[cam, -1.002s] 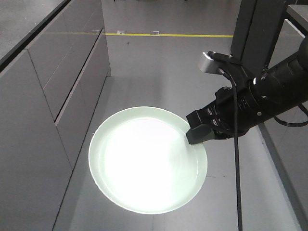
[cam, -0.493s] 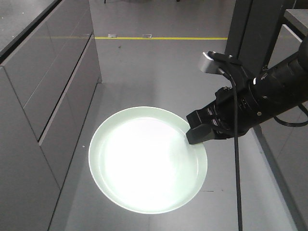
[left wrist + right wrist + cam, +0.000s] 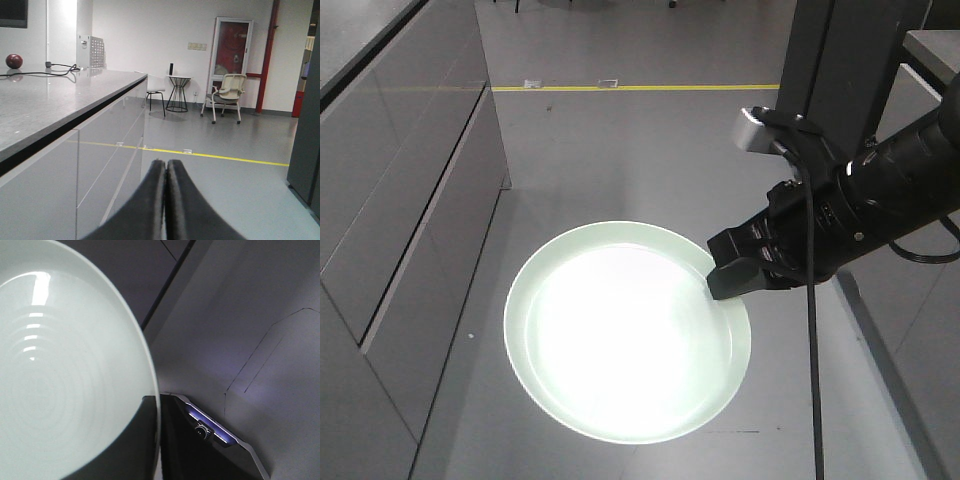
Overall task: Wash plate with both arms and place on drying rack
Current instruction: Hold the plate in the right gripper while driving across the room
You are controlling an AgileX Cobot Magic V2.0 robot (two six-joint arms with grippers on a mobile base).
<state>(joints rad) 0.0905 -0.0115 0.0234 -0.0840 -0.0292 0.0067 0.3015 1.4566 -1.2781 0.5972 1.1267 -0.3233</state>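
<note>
The plate [image 3: 620,335] hangs tilted, its face toward the front camera, above the grey floor [image 3: 620,160], resting on nothing. Glare washes out its middle in the front view, so whether its surface is wet or dry cannot be told. The right wrist view shows faint rings on its face.

The right gripper [image 3: 723,278] pinches the plate's rim at about 2 o'clock: one finger lies on top of the rim, and the wrist view shows a dark finger beneath it. The right arm [image 3: 890,190] runs off toward 2 o'clock. A small silver box [image 3: 752,130] sits above the wrist at 1 o'clock from the plate, and a black cable [image 3: 812,380] drops from the wrist to the bottom edge.

At 9 o'clock from the plate stands a run of grey cabinets [image 3: 400,220], apart from it. At 12 o'clock, well off, a yellow line [image 3: 640,88] crosses the floor. A dark column [image 3: 840,60] rises behind the arm.

The left gripper [image 3: 166,170] has its fingers pressed together with nothing between them, pointing along the cabinet front. In its view a grey counter [image 3: 45,105] lies at 9 o'clock with a red ball [image 3: 14,61] on it far back, and a chair [image 3: 226,95] stands at 1 o'clock by the far wall.
</note>
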